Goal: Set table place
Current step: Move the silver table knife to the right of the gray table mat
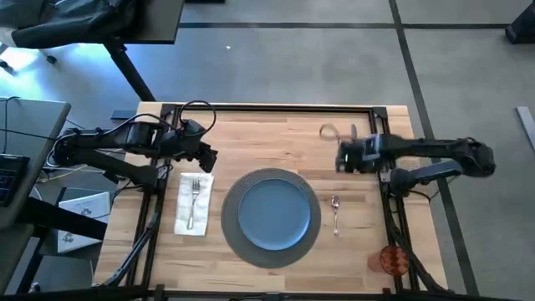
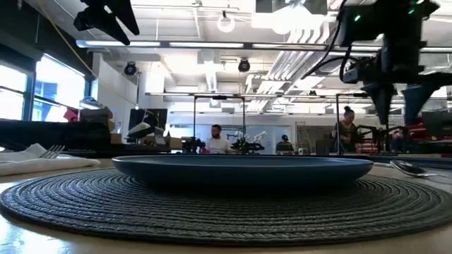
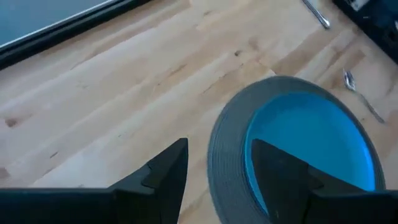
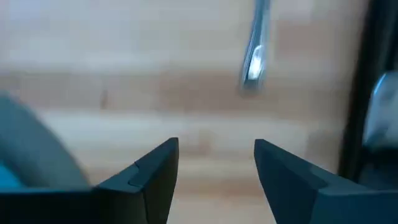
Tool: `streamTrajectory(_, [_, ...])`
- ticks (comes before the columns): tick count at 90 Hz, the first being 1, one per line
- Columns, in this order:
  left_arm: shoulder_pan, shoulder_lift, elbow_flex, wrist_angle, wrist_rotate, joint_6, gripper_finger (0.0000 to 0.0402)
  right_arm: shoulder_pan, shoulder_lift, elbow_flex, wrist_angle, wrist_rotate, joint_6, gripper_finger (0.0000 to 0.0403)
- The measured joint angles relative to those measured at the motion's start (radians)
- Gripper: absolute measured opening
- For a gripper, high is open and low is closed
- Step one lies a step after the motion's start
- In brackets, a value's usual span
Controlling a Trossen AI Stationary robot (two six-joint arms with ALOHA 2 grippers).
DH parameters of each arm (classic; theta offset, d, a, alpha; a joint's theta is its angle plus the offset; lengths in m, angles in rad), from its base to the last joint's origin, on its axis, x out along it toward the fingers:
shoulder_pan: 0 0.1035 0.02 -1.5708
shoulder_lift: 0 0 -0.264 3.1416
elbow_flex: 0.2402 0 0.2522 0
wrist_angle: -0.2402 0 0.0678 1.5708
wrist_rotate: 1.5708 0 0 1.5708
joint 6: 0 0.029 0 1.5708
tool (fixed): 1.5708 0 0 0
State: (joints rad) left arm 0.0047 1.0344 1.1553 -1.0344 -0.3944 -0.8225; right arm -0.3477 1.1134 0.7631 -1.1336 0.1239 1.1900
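Observation:
On the table (image 1: 251, 134), a round blue plate (image 1: 274, 213) rests on a dark woven mat (image 1: 272, 251). To the mat's left a white napkin (image 1: 192, 209) lies flat with a fork (image 1: 194, 194) on it. A spoon (image 1: 335, 213) lies right of the mat, and another silver piece of cutlery (image 1: 351, 131) lies farther back. An orange cup (image 1: 393, 259) stands at the near right corner. My left gripper (image 1: 207, 157) hovers open above the table behind the napkin. My right gripper (image 1: 341, 157) hovers open behind the spoon, near the silver piece (image 4: 254, 56).
A black metal frame (image 1: 267, 107) edges the tabletop, and the arms' mounts stand at the left and right sides. Bare wood shows between the two grippers behind the mat (image 3: 124, 93). People and desks show in the room beyond the far edge.

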Motion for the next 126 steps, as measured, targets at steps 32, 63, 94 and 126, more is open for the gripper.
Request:
streamTrajectory(32, [0.094,0.0,0.0,0.185,-0.012,-0.031,0.0161,-0.456,0.183,-0.096,0.29,-0.047,-0.428,0.0138])
streamTrajectory(63, [0.133,0.0,0.0,0.202,0.012,-0.034,0.0161,-0.484,0.378,-0.093,0.372,-0.03,-0.506,0.0075])
streamTrajectory(94, [0.133,0.0,0.0,0.202,0.018,-0.008,0.0161,-0.396,0.333,-0.107,0.179,-0.16,-0.468,0.0008])
streamTrajectory(126, [0.132,0.0,0.0,0.195,0.097,0.126,0.0161,0.06,0.175,-0.25,0.208,-0.353,0.065,0.0])
